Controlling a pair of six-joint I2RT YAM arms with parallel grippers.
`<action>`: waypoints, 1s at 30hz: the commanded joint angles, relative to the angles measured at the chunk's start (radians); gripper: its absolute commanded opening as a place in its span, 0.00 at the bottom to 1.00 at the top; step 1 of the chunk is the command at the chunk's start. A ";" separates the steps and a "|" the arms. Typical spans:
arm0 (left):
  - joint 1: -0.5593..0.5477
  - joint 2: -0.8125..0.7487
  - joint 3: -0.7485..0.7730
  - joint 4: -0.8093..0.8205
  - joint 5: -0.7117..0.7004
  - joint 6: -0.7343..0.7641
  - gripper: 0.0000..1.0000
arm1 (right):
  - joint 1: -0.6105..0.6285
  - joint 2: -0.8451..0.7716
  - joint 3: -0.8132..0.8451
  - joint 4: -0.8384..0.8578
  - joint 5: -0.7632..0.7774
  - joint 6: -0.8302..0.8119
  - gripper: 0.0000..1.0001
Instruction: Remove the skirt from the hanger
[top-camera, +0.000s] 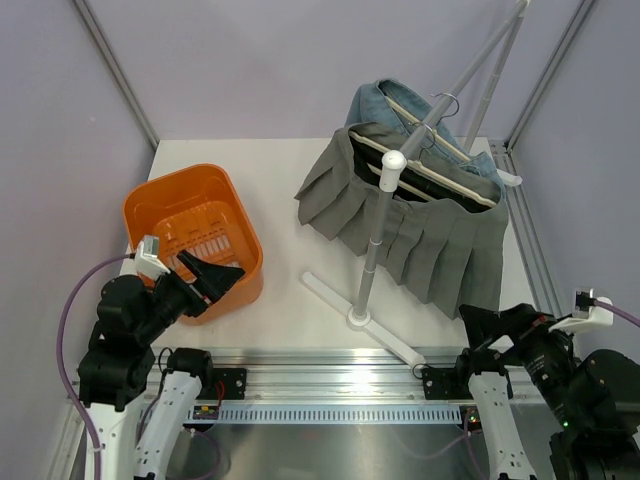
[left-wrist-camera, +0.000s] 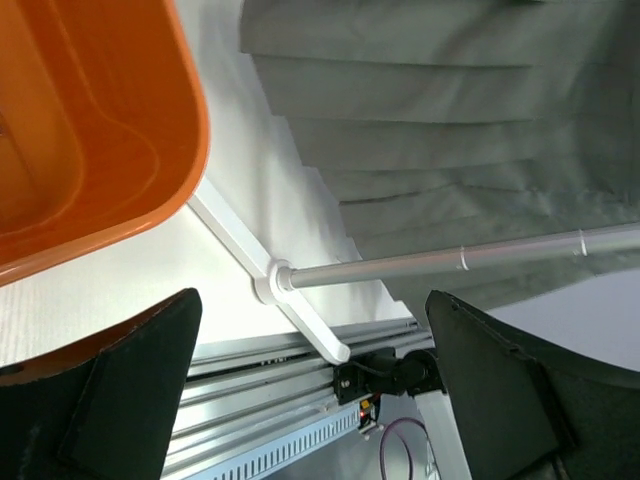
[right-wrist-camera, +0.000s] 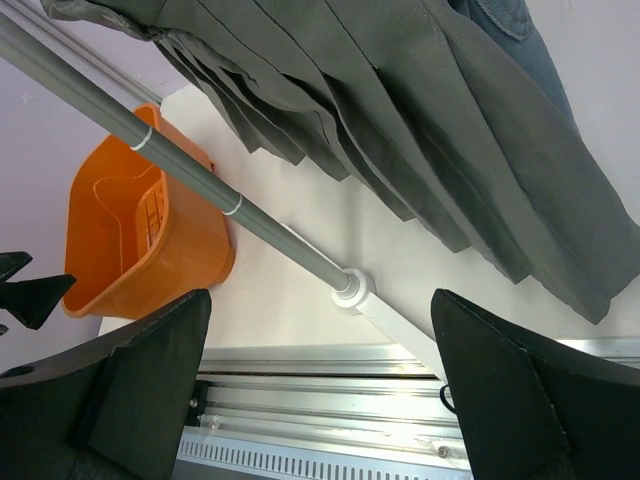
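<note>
A grey pleated skirt (top-camera: 420, 225) hangs by its waist from a pale wooden hanger (top-camera: 455, 184), whose hook sits on the slanted rail of a white clothes rack (top-camera: 374, 245). Its hem spreads low over the table. My left gripper (top-camera: 225, 275) is open at the near left beside the orange basket, far from the skirt. My right gripper (top-camera: 483, 322) is open at the near right, just below the skirt's hem. The left wrist view shows the skirt (left-wrist-camera: 450, 130) beyond the empty left gripper (left-wrist-camera: 313, 305). The right wrist view shows the skirt (right-wrist-camera: 400, 110) above the empty right gripper (right-wrist-camera: 322, 296).
An orange basket (top-camera: 190, 235) stands at the left of the table. A blue denim garment (top-camera: 385, 100) hangs on a second hanger behind the skirt. The rack's white foot (top-camera: 362, 318) crosses the table's near middle. Frame posts stand at the back corners.
</note>
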 joint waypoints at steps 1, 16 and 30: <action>-0.017 0.011 -0.027 0.121 0.119 0.029 0.99 | -0.001 0.086 0.042 -0.119 -0.004 -0.038 1.00; -0.024 0.065 -0.056 0.274 0.219 -0.009 0.99 | -0.001 0.350 0.311 0.060 0.148 -0.267 0.93; -0.038 0.180 -0.013 0.317 0.317 0.086 0.99 | -0.001 0.490 0.409 0.208 -0.126 -0.376 0.89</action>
